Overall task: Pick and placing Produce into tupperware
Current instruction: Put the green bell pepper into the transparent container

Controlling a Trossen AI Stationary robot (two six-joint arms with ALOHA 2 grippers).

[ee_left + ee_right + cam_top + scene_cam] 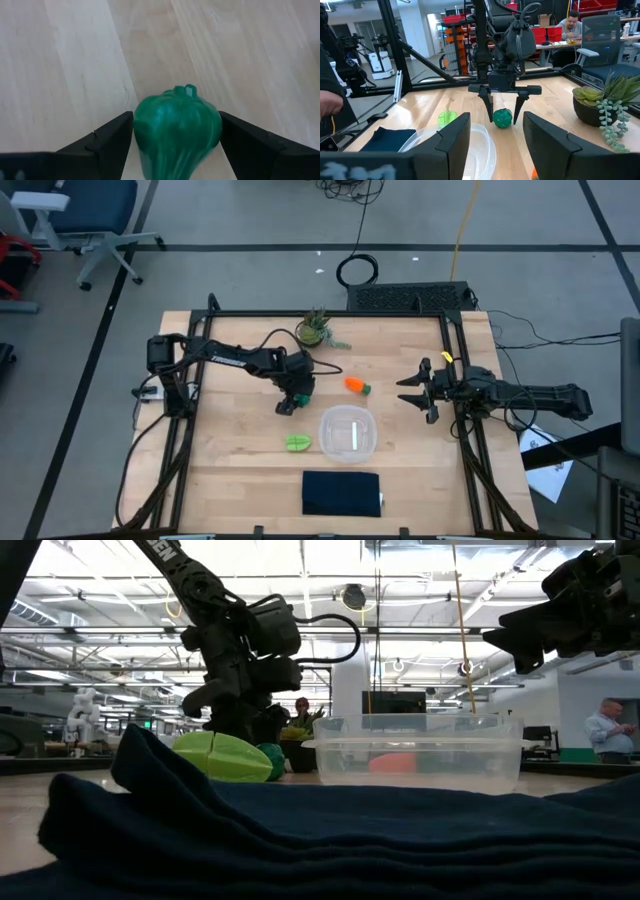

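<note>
The dark green lump (pixel 176 131) sits on the wood near the table's middle, between the fingers of my left gripper (pixel 293 398), which is shut on it; the right wrist view shows it too (pixel 502 118). The orange carrot (pixel 357 386) lies right of it. The lime-green leafy piece (pixel 298 443) lies nearer the near edge, left of the clear tupperware (pixel 347 411), which holds nothing. My right gripper (pixel 425 392) hovers open above the table's right side, touching nothing. My left gripper has the dark green lump pinched between its two fingers, one on each rounded flank (pixel 137 130). The fingers (pixel 489 111) come from above, pointing down. The lump is upright, its stem stub away from the wrist, and its underside is on the table.
A black rectangular pad (pixel 341 493) lies by the near edge, below the tupperware. A potted plant (pixel 315 328) stands at the far edge. Bare wood lies to the left of the leafy piece. People show in the room behind (pixel 606 730).
</note>
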